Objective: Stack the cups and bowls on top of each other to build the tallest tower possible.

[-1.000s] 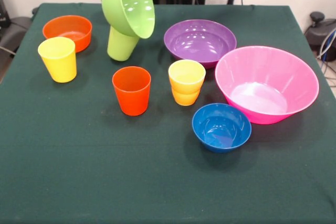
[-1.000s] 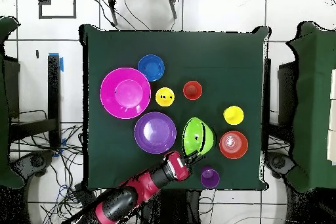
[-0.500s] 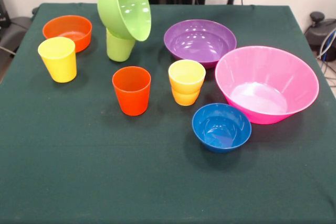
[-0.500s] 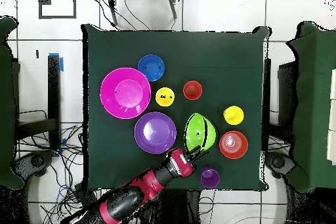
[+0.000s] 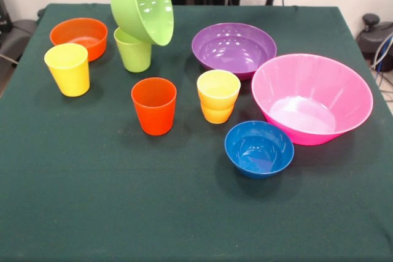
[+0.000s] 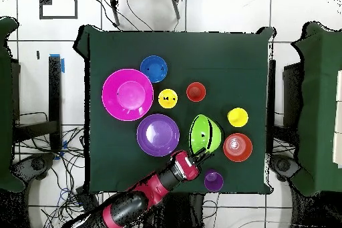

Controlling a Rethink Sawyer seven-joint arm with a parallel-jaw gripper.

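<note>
The lime green bowl hangs tilted in the air at the back left, its opening facing right. My gripper is shut on its rim. Just below it the lime green cup stands upright, partly covered by the bowl. From above, the green bowl hides that cup. Standing on the cloth are the orange bowl, yellow cup, orange-red cup, yellow-orange cup nested in another, purple bowl, pink bowl and blue bowl. A purple cup stands beside my gripper.
The dark green tablecloth covers the whole table. My red arm reaches in over the table's edge by the purple bowl. Chairs and cables surround the table.
The green bowl has moved left and slightly up in the front view, uncovering more of the green cup below it. The arm shifted with it, and the green cup tipped left to upright; the other pieces stayed put.
</note>
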